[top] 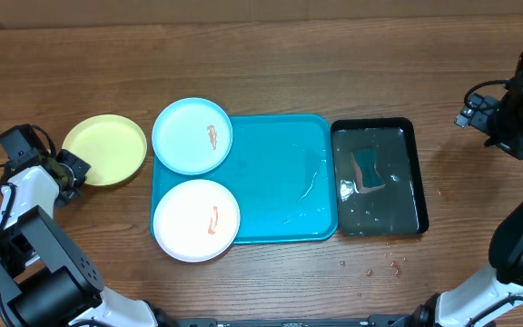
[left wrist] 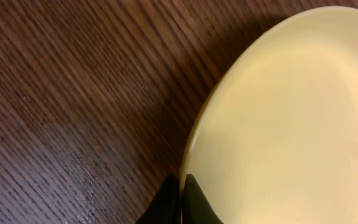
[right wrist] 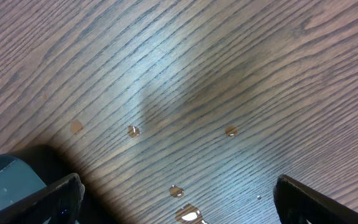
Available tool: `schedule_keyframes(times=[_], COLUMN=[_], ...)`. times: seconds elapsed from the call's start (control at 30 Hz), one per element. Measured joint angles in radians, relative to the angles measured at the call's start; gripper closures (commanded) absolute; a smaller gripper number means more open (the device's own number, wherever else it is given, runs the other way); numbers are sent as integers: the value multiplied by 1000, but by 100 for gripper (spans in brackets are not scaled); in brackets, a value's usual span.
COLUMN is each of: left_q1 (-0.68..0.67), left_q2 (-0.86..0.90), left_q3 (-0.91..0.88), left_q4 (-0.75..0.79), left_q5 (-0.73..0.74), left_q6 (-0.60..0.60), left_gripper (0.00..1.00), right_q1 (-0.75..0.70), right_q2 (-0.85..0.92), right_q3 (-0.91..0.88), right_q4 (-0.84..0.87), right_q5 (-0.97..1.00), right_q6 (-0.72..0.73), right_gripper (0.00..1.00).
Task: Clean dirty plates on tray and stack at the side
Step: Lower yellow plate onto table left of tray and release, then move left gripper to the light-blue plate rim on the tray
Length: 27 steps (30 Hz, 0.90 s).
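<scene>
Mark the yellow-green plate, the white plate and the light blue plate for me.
yellow-green plate (top: 105, 150): overhead view, middle of its face.
white plate (top: 193, 220): overhead view, middle of its face.
light blue plate (top: 191, 136): overhead view, middle of its face.

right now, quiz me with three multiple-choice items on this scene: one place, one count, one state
1. Where is the yellow plate relative to the tray?
A on it
B on the table, left of it
C right of it

2. How many plates carry a red smear?
A two
B one
C three

3. The left fingers are:
A open above the tray
B holding a cup
C shut on the yellow plate's rim

Answers:
1 B: it sits on bare wood beside the tray's left edge.
2 A: the blue plate and white plate each show one, the yellow none.
3 C: the left wrist view shows them pinching its rim.
</scene>
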Motion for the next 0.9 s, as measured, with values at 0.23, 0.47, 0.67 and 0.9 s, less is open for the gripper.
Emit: schedule_keyframes(times=[0.23,0.47,0.67,0.9], left_q1=[-3,-25,-26,-27], left_q2=[0,0,0,0], left_q3=[-2,-2,-2,85], left_q4=[9,20,16,-151], left_q5=[3,5,11,106], left_q6=[0,0,14,58], left_gripper=[95,88,55,52], right_q1=[0,0,0,0], right_q2=[0,0,0,0], right_q3=[0,0,0,0], right_q4=[0,0,0,0], right_q5=[0,0,0,0], right_q6=[0,0,0,0], right_gripper=[0,0,0,0])
